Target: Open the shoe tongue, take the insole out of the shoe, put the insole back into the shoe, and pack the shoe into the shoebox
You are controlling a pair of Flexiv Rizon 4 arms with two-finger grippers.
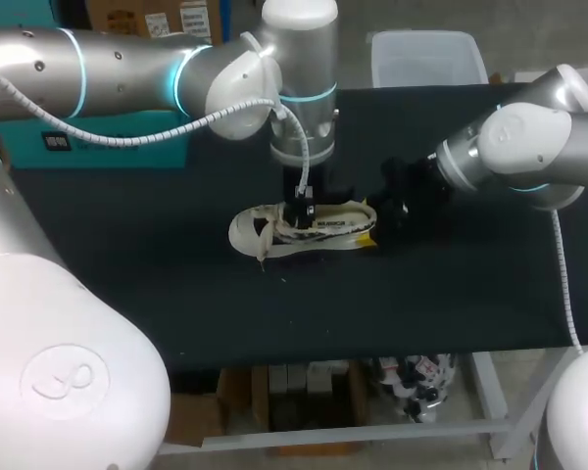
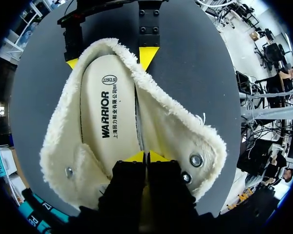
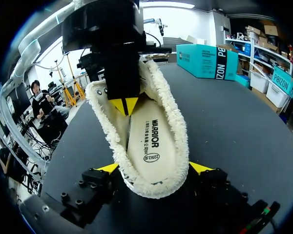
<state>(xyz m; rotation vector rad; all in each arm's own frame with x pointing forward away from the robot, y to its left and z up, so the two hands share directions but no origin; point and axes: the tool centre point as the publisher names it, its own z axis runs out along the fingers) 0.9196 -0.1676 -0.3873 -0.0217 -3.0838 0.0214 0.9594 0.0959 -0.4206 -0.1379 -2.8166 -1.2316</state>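
A cream low shoe (image 1: 304, 230) with fleece lining lies on the black table (image 1: 176, 284), toe to the left. Its printed insole (image 2: 107, 117) (image 3: 149, 144) lies flat inside. My left gripper (image 1: 302, 210) (image 2: 145, 157) comes straight down into the shoe's opening; its yellow tips are pressed together at the insole's edge near the eyelets. I cannot see anything pinched between them. My right gripper (image 1: 397, 206) (image 3: 154, 168) straddles the heel, one fingertip (image 3: 107, 168) touching each side. A teal shoebox (image 3: 205, 61) (image 1: 24, 142) stands at the far left, beyond the toe.
A loose lace end (image 1: 265, 257) trails in front of the shoe's toe. The left arm (image 1: 118, 78) stretches over the table's back left part. The right arm (image 1: 529, 147) comes in at the right.
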